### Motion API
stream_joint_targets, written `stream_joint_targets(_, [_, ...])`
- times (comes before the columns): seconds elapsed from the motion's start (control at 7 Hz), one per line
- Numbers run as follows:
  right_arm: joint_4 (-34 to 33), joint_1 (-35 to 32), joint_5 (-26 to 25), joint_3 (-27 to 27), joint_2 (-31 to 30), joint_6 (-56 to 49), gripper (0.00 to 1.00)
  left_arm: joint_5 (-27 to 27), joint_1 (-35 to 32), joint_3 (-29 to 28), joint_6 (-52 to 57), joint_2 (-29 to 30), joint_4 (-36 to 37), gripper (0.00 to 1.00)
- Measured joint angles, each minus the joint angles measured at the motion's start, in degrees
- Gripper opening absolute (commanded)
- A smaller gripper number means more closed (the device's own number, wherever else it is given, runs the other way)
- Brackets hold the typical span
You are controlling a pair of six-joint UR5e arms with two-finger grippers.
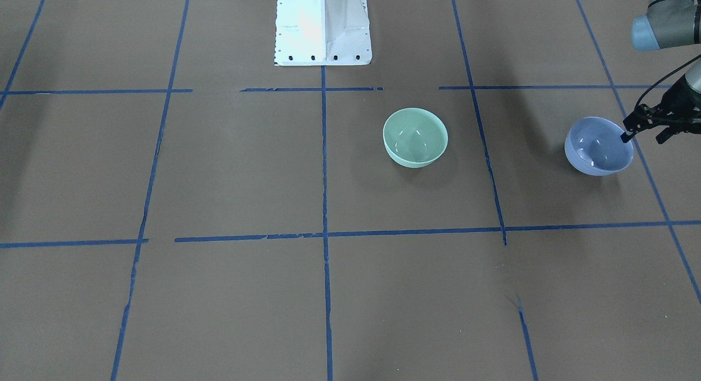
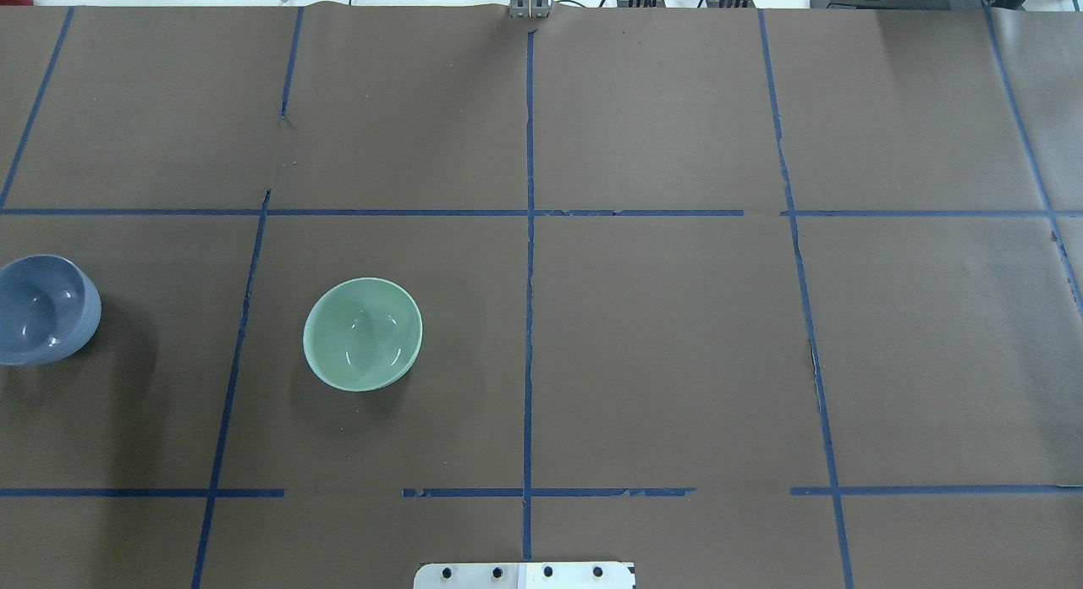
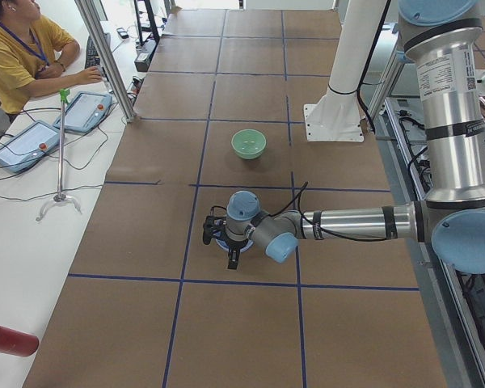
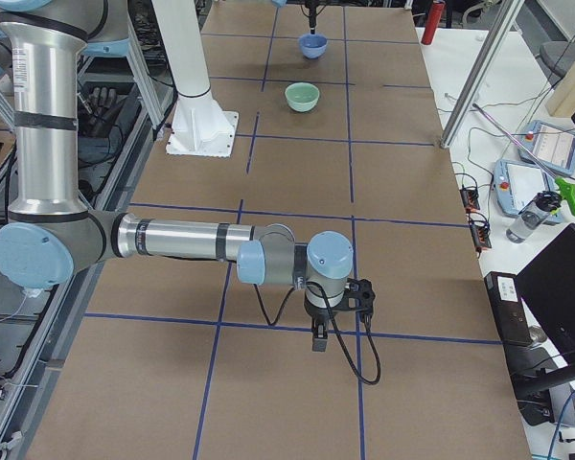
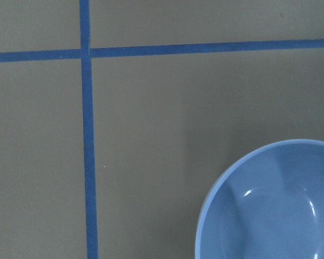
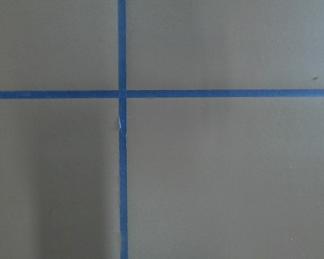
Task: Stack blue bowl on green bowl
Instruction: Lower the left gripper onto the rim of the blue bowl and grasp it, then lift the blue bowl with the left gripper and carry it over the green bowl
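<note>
At the brown table's (image 1: 219,178) left end, the left gripper (image 1: 646,136) is hanging with its fingers spread, one fingertip at the rim of the round, glossy periwinkle-blue bowl (image 1: 597,148). The round, glossy mint-green bowl (image 1: 415,137) is sitting well apart from it, nearer the middle. The right gripper (image 4: 343,311) is hovering far off over the table; it is open.

**Room check — table and bench**

Your table (image 2: 660,360) is papered brown and gridded with blue tape (image 2: 529,318); a few strips are torn or gapped. The light is even, with soft shadows only. A white side bench (image 3: 16,242) runs along your side, with two teach pendants (image 3: 81,111) on it and an aluminium post (image 3: 105,56) at the seam. A red bottle (image 3: 6,339) lies at one end. Toward the other end there's a black screen (image 4: 561,287) and a clear bottle (image 4: 532,218) with a black cap.
</note>
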State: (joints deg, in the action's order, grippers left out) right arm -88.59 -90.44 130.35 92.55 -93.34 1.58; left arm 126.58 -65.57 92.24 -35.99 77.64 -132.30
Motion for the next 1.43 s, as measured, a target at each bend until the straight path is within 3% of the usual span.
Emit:
stream_joint_targets(0.29, [0.00, 0.00, -0.01, 0.00, 0.00, 0.00, 1.00, -0.43, 1.31, -0.07, -1.32, 0.60, -0.17, 0.71])
stream_joint_targets(0.43, [-0.02, 0.00, -0.01, 0.00, 0.00, 0.00, 1.00, -0.45, 1.94, -0.10, -1.98, 0.95, -0.19, 0.55])
stream_joint_targets(0.57, [-0.04, 0.00, -0.01, 0.00, 0.00, 0.00, 1.00, -0.46, 2.28, -0.10, -2.21, 1.16, -0.22, 0.05])
stream_joint_targets(0.71, [-0.02, 0.00, -0.01, 0.00, 0.00, 0.00, 1.00, -0.30, 2.40, -0.01, -2.20, 1.28, -0.14, 0.00])
stream_joint_targets(1.14, [0.00, 0.00, 0.05, 0.00, 0.00, 0.00, 1.00, 0.21, 2.34, 0.82, -2.16, 1.36, 0.65, 0.00])
stream_joint_targets(1.43, [0.00, 0.00, 0.06, 0.00, 0.00, 0.00, 1.00, 0.22, 1.92, 6.67, -1.97, 1.47, 8.07, 0.00])
